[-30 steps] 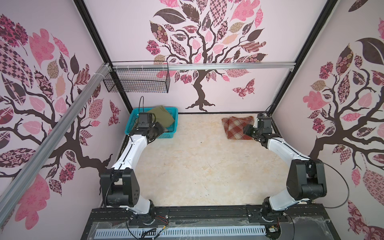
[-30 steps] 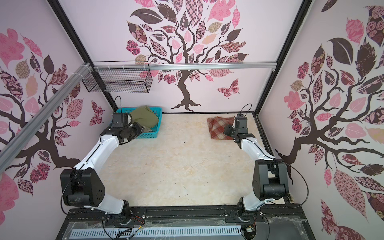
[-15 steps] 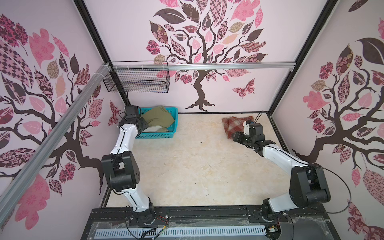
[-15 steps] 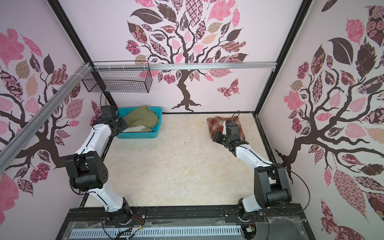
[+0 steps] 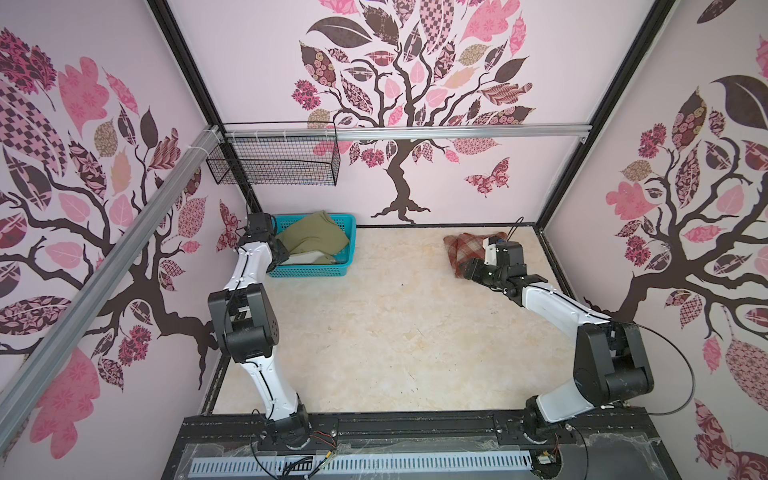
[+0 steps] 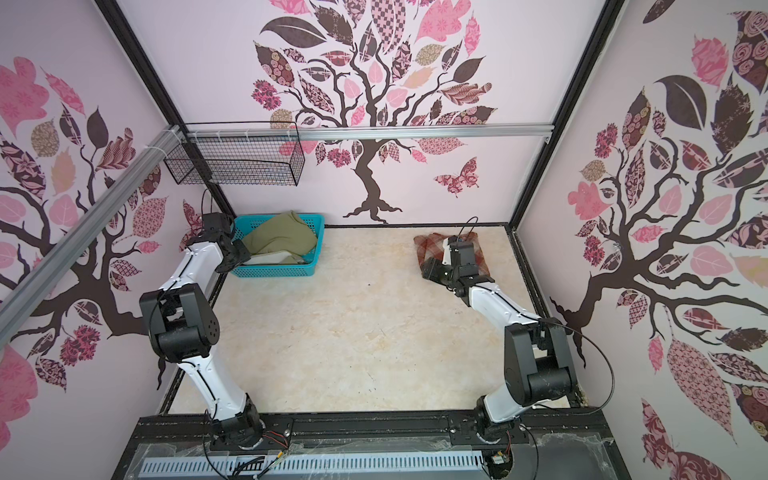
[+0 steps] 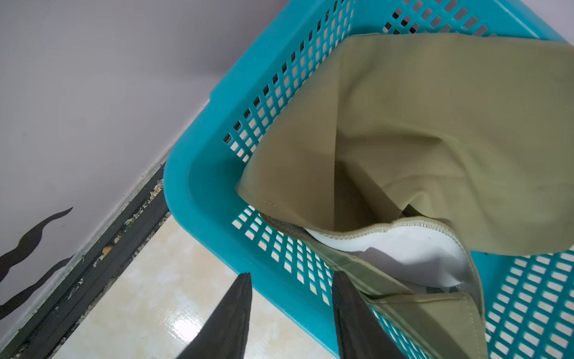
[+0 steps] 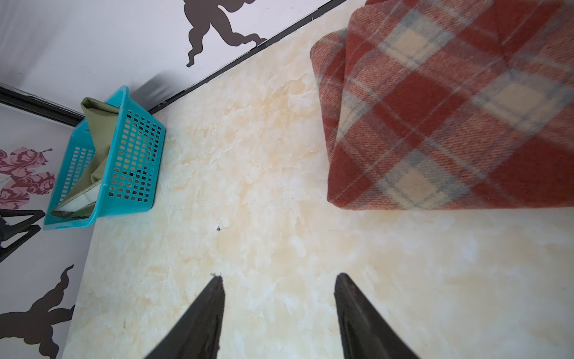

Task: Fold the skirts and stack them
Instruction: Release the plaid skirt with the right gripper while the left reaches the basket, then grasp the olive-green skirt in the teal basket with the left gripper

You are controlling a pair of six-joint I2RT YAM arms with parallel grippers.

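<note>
Olive skirt (image 7: 435, 124) beside left tool (image 7: 292, 279), plaid skirt (image 8: 450, 108) near right tool (image 8: 279, 279)

**Right claw (image 8: 279, 276) over the tabletop (image 8: 264, 192)**
Jaws stand apart; the folded plaid skirt (image 8: 450, 108) lies near, the olive skirt (image 8: 100, 133) sits in a turquoise basket (image 8: 136, 155) well apart from it.

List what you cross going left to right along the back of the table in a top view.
Turquoise basket, with the olive skirt lying in it → bare tabletop → plaid skirt.
</note>
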